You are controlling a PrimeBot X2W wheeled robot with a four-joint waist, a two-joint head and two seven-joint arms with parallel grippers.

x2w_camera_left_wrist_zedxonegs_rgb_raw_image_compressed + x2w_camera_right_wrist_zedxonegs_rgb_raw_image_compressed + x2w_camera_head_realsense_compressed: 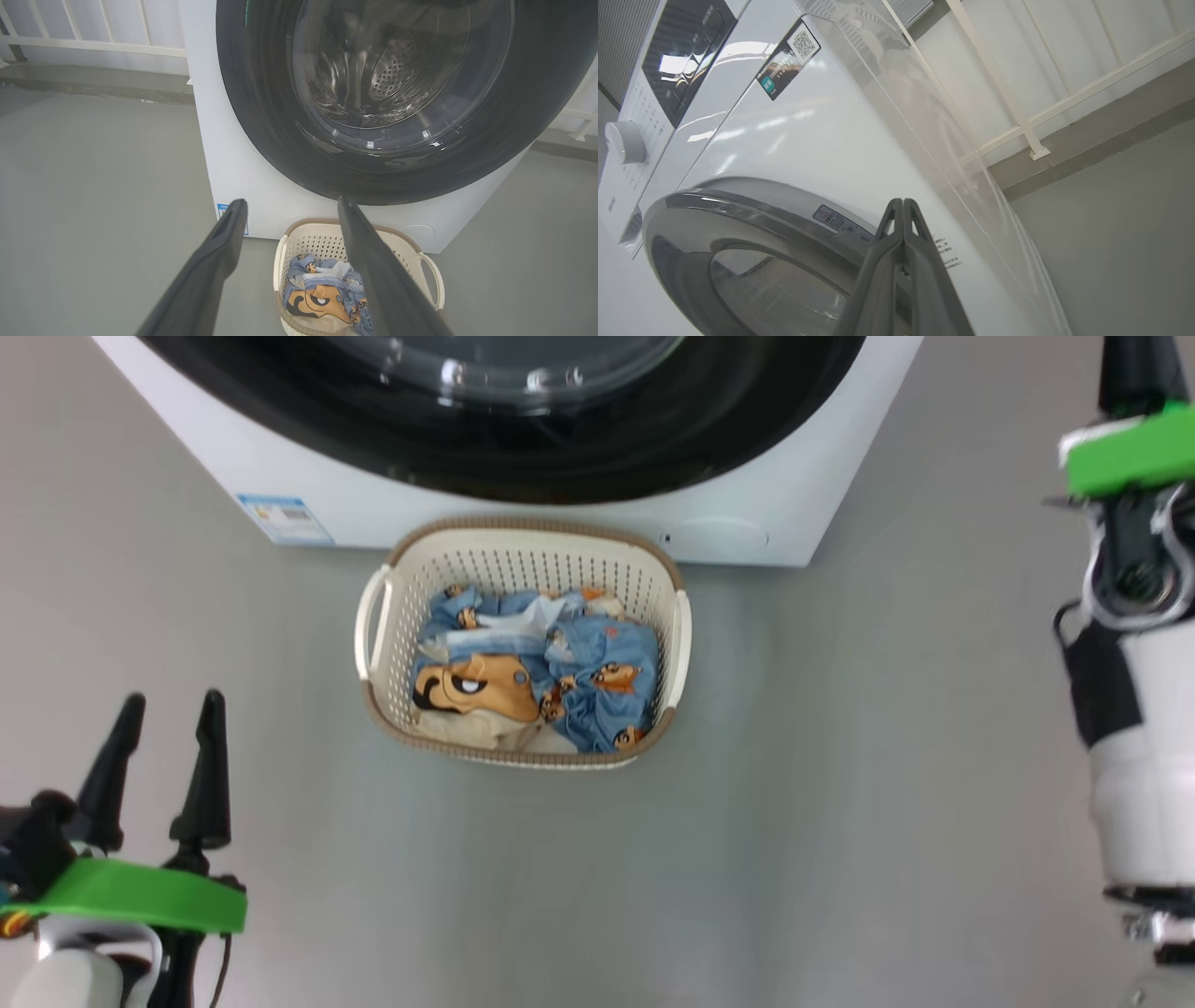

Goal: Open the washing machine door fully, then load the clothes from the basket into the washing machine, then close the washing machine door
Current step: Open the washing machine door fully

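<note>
Head view: blue bear-print clothes fill the cream perforated basket

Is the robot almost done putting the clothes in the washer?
No, nothing's done yet. The round glossy black door of the white washing machine looks shut, and the blue bear-print clothes all lie in the cream perforated plastic basket. The shut right claw is by the door's rim; the left claw is open. Opening, loading and closing remain.
</note>
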